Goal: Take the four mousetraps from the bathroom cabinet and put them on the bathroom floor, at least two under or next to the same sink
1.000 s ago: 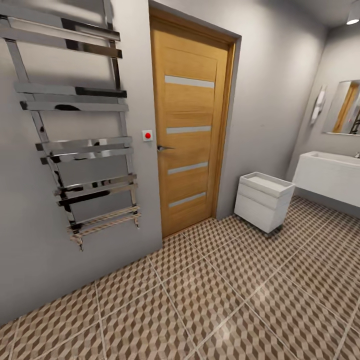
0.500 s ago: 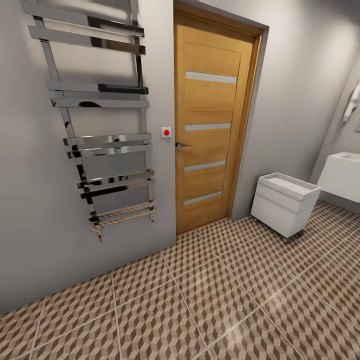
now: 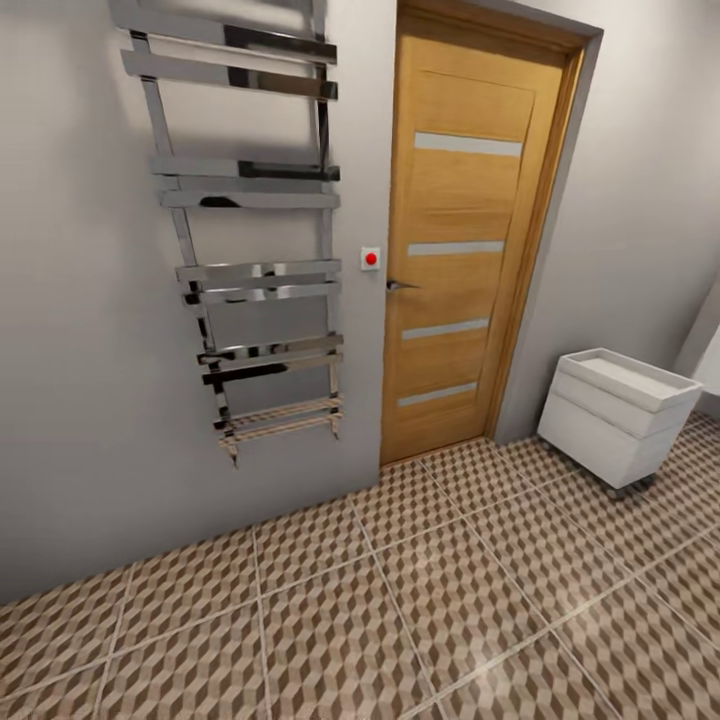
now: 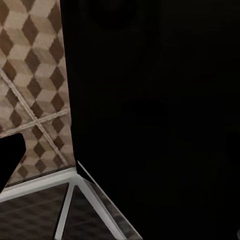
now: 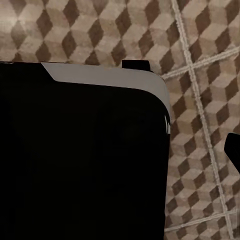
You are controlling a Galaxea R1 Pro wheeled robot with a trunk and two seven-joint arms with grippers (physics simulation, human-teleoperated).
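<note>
No mousetraps are in view, and I cannot pick out the cabinet. The bathroom floor (image 3: 420,600), with its brown and beige cube-pattern tiles, fills the lower half of the head view. It appears again in the left wrist view (image 4: 30,75) and the right wrist view (image 5: 200,50). A pale sliver at the far right edge may be the sink (image 3: 713,362). In both wrist views a large black part of my own body blocks most of the picture. A dark shape, perhaps a fingertip, sits at the edge of each, so I cannot make out either gripper's state.
A chrome towel radiator (image 3: 250,280) hangs on the grey wall ahead to the left. Right of it is a shut wooden door (image 3: 465,240) with a red button (image 3: 371,258) beside it. A small white drawer unit (image 3: 620,412) stands on the floor at the right.
The camera has turned left, so the radiator, door and drawer unit have slid right in the picture. The sink and mirror have almost left the right edge.
</note>
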